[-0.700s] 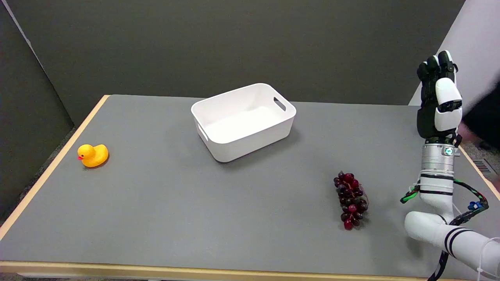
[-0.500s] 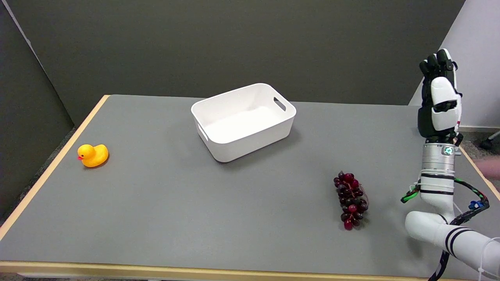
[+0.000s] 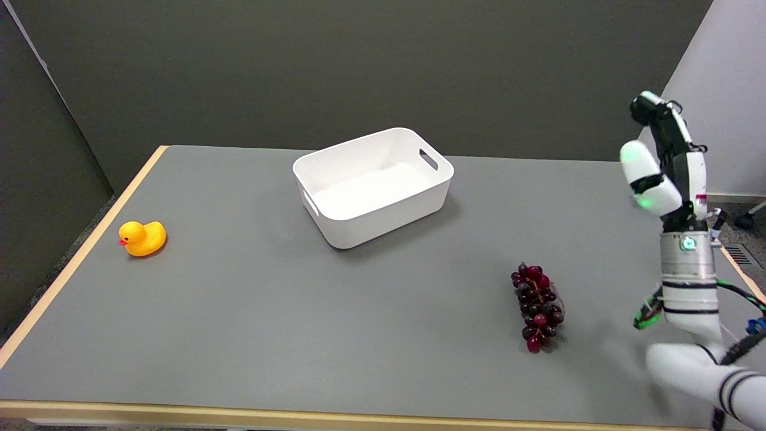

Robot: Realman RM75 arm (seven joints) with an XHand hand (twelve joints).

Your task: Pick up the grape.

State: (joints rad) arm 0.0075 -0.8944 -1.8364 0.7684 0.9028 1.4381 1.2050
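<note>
Right now your right hand (image 3: pixel 661 164) is raised at the right edge of the frame, high above the table, holding nothing, its thumb standing apart from its fingers. It is well apart from the bunch of dark red grapes (image 3: pixel 537 307), which lies flat on the grey table (image 3: pixel 251 311) in the lower right of the frame, below and to the left of the hand.

The bunch is longer than it is wide. Its long axis runs nearly straight up and down the frame, from the far end at the top to the near end at the bottom, leaning slightly to the right as it comes nearer. I cannot make out which end carries the stem.

Expect it to be light, lumpy and somewhat loose; the round berries look smooth and may slide under hard fingertips. If it is real fruit, a hard squeeze would crush it. You would probably do best to come down over the middle and close across the narrow width, with the thumb on one long side and the fingers on the other.
</note>
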